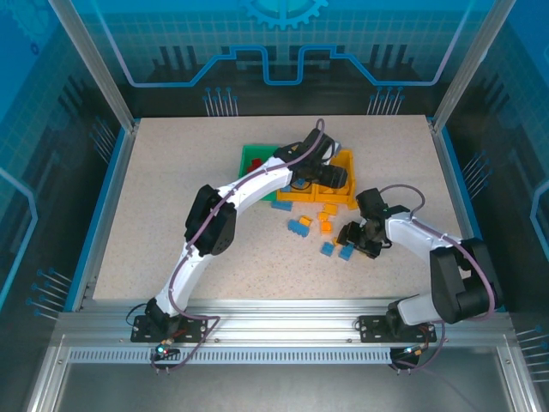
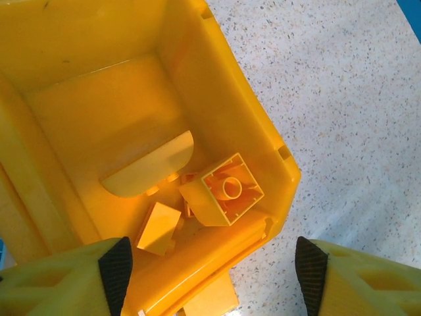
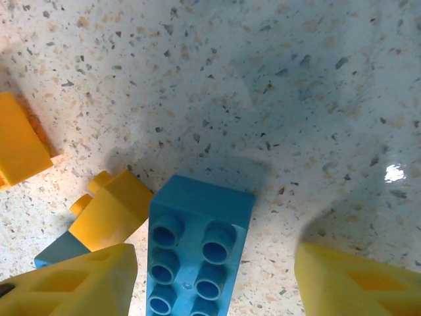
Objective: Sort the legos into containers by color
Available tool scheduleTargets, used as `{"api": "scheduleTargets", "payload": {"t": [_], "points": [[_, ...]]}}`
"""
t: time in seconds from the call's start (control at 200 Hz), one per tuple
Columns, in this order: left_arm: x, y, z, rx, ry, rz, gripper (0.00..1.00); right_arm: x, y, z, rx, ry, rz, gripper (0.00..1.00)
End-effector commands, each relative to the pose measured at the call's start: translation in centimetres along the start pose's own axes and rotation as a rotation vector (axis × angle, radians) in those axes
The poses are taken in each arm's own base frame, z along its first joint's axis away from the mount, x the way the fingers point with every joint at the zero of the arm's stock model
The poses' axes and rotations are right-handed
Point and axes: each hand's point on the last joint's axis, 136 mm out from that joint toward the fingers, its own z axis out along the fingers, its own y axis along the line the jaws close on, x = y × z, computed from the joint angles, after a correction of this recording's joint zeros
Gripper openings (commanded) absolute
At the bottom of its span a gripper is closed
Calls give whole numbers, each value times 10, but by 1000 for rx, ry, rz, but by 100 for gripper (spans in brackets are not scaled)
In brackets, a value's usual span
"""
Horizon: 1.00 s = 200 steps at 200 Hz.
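The right gripper is straddling a blue brick lying near the yellow bin, jaws spread, pinching nothing. Centring before squeezing matters (an orange brick is crowding it). The left gripper is hanging spread and empty above that bin.

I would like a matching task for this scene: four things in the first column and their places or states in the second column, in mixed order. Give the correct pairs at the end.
Column A
1. left gripper
2. right gripper
3. green bin
4. upturned yellow brick

Column B
a. left end of the bin row
b. lying inside the yellow bin
c. open, astride a blue brick on the table
d. open, above the yellow bin

Pairs: 1-d, 2-c, 3-a, 4-b
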Motion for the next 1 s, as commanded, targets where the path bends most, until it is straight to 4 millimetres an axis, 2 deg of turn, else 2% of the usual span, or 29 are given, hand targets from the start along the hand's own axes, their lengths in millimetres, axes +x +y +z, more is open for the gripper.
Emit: {"api": "scheduleTargets", "payload": {"t": [0.0,0.19,0.32,0.43,0.475,0.525,0.615,0.715,0.74,0.875,0.995], "points": [[-8,-3,-24,6,-22,-15,75,-1,-3,4,31,-1,5,62],[-5,-3,-58,-3,-68,-20,81,-2,-6,8,46,8,-2,48],[9,2,-75,-21,-73,-23,82,-1,-10,5,60,1,-10,41],[21,11,-89,-45,-82,-36,84,-5,-7,-5,46,-30,-22,34],[26,17,-94,-61,-85,-49,88,-8,-3,-11,32,-45,-30,32],[34,25,-99,-79,-81,-71,97,-13,4,-20,10,-66,-44,31],[50,41,-106,-111,-72,-116,99,-24,23,-38,-53,-110,-80,30],[70,61,-112,-169,-65,-156,99,-37,55,-57,-157,-148,-132,30],[74,65,-114,-179,-67,-167,99,-47,70,-68,-202,-173,-149,30],[100,86,-119,-240,-57,-218,99,-73,130,-89,-365,-192,-212,30],[121,97,-119,-274,-33,-240,99,-106,170,-97,-416,-226,-258,30]]}}
